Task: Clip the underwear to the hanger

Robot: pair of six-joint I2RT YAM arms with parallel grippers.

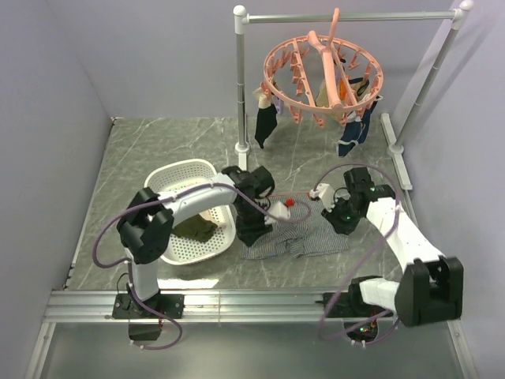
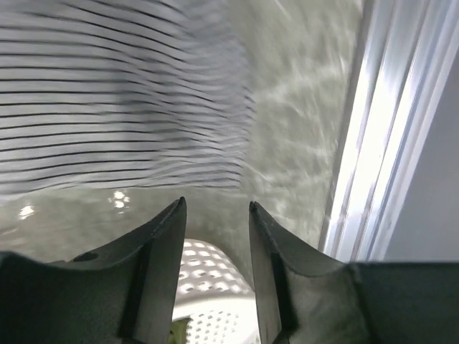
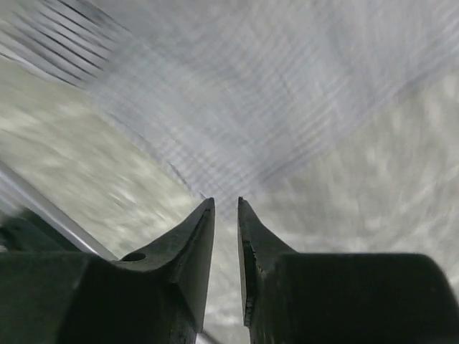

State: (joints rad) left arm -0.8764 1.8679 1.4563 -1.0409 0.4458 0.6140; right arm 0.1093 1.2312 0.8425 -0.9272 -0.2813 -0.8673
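The grey-and-white striped underwear (image 1: 304, 238) lies crumpled flat on the marble table, between the two arms. My left gripper (image 1: 254, 235) hangs at its left edge. In the left wrist view the left gripper (image 2: 215, 204) is open with nothing between its fingers, and the striped underwear (image 2: 122, 107) lies just beyond the tips. My right gripper (image 1: 340, 224) sits over the cloth's right edge. In the right wrist view the right gripper (image 3: 226, 201) shows a narrow empty gap, its tips close above the underwear (image 3: 272, 93). The pink round hanger (image 1: 323, 75) hangs from the rail at the back.
A white perforated basket (image 1: 183, 175) stands left of the underwear with an olive garment (image 1: 197, 229) inside. The grey rail stand (image 1: 241, 87) holds the hanger, where dark garments (image 1: 267, 126) are clipped. A small red-and-white part of my left gripper shows over the cloth. The aluminium table edge (image 2: 373, 143) runs close by.
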